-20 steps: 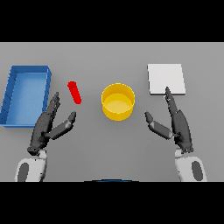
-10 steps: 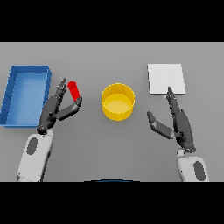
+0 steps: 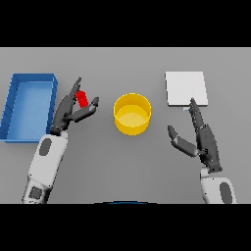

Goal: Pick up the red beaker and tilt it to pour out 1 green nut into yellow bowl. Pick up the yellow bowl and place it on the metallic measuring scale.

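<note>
The left robot hand (image 3: 70,110) is bracketing the red beaker (image 3: 82,99) left of the yellow bowl (image 3: 132,113), fingers spread, not yet pinching; small, light, likely slippery, it is wanting a mid-body grip.

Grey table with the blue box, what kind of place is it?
Probably a lab bench for measuring: a flat square metallic measuring scale, a small red beaker by the left robot hand, and a round yellow bowl.
</note>
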Controlling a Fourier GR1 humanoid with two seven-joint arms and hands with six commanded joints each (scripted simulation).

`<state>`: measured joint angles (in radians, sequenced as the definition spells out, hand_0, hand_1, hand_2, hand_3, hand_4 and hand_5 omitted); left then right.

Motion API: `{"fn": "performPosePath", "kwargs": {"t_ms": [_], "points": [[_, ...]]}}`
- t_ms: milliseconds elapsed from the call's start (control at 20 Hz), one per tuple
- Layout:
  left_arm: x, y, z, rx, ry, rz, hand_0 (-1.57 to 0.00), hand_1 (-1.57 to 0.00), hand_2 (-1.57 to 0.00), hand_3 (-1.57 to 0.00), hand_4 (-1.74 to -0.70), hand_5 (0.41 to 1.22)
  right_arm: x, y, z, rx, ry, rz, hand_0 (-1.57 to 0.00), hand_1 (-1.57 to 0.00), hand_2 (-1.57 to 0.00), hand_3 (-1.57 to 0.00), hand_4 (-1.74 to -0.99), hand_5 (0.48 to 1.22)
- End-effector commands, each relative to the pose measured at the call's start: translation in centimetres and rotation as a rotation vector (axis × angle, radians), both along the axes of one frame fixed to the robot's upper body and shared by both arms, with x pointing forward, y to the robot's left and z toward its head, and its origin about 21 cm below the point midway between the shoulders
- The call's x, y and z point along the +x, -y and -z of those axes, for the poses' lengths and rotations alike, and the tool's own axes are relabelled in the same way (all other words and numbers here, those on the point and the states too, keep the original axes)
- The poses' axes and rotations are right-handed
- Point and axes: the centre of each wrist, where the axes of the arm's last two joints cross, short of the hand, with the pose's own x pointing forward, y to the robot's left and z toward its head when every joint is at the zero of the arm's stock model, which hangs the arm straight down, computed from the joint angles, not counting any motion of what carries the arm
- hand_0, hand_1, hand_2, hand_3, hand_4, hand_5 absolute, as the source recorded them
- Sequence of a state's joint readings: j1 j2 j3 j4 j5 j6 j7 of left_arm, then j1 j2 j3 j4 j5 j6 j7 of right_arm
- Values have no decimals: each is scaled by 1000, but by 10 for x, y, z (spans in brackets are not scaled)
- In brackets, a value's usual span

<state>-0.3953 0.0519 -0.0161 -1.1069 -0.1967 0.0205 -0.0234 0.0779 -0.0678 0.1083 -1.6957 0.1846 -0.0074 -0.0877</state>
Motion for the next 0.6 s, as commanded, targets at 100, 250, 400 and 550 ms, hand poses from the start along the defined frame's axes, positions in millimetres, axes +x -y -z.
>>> {"fn": "performPosePath", "kwargs": {"t_ms": [100, 250, 400, 550], "points": [[5, 4, 8, -14, 7, -7, 1, 1, 1, 1, -1228, 687, 0, -1, 2, -2, -3, 3, 1, 1, 1, 1, -1242, 642], [12, 6, 17, -93, 31, -20, 1, 1, 1, 1, -1285, 708, 0, -4, -2, 9, 0, 7, 1, 1, 1, 1, -1246, 645], [18, 12, 20, -141, 40, -33, -81, -94, -157, -133, -1364, 761, 0, 1, -4, 4, -6, 15, 1, 1, 1, 1, -1242, 645], [20, 18, 23, -120, 48, -86, -551, -588, -662, -728, -1471, 943, -2, 1, 0, -3, -4, 19, 1, 1, 1, 1, -1237, 648]]}}
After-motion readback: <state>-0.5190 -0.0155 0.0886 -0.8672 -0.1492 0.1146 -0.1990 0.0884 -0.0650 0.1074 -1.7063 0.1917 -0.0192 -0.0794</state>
